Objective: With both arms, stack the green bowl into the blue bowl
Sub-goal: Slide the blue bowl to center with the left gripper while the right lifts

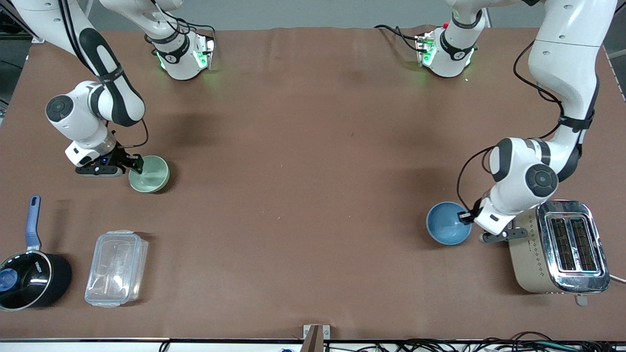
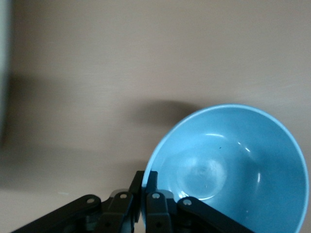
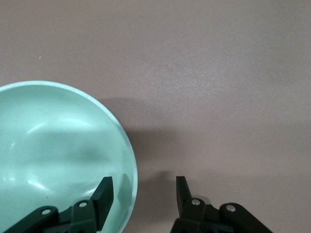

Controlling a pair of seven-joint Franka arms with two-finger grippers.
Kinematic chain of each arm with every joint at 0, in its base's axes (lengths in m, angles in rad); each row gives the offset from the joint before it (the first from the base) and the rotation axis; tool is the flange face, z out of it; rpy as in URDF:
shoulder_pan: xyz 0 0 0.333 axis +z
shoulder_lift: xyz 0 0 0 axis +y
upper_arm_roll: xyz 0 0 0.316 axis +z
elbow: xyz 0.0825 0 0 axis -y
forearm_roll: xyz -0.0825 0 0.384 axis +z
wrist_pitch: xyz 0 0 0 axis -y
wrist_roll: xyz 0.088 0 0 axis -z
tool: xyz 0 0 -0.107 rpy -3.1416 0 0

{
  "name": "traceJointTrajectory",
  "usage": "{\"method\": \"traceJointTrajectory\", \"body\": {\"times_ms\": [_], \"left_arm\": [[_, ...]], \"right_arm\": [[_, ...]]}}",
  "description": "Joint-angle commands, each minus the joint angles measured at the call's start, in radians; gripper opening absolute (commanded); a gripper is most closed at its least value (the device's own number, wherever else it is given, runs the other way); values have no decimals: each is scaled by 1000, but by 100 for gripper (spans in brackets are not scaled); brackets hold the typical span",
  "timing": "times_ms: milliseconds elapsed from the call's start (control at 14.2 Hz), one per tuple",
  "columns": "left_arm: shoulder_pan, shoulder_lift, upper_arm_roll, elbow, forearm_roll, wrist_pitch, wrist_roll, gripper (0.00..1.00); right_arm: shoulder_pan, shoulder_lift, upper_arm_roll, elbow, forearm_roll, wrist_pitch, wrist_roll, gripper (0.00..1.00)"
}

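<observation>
The green bowl [image 1: 149,173] sits on the brown table toward the right arm's end. My right gripper [image 1: 137,163] is open astride its rim, one finger inside the bowl [image 3: 58,160] and one outside, as the right wrist view shows [image 3: 144,188]. The blue bowl [image 1: 448,223] sits toward the left arm's end, beside the toaster. My left gripper [image 1: 463,217] is shut on its rim; the left wrist view shows the fingers [image 2: 146,182] pinching the rim of the bowl [image 2: 233,165].
A chrome and beige toaster [image 1: 560,247] stands right beside the left gripper. A clear lidded plastic box [image 1: 116,268] and a black saucepan with a blue handle [image 1: 28,274] lie nearer the front camera than the green bowl. The table's middle is bare brown mat [image 1: 303,186].
</observation>
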Motion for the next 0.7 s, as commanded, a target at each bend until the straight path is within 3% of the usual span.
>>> {"method": "traceJointTrajectory", "body": {"times_ms": [0, 141, 211, 423, 634], "left_arm": [[-30, 1, -94, 36, 18, -7, -220, 0], [-122, 31, -112, 89, 16, -9, -389, 0], [-182, 50, -111, 126, 18, -9, -464, 0], [-312, 131, -106, 242, 27, -9, -676, 0], [-421, 183, -101, 299, 26, -7, -791, 0]], "right_arm": [[6, -1, 7, 1, 22, -6, 4, 44], [4, -1, 7, 1, 33, -7, 7, 11], [6, -1, 8, 5, 34, -18, 7, 0], [4, -22, 8, 42, 34, -117, 5, 0], [6, -91, 7, 108, 33, -287, -2, 0]]}}
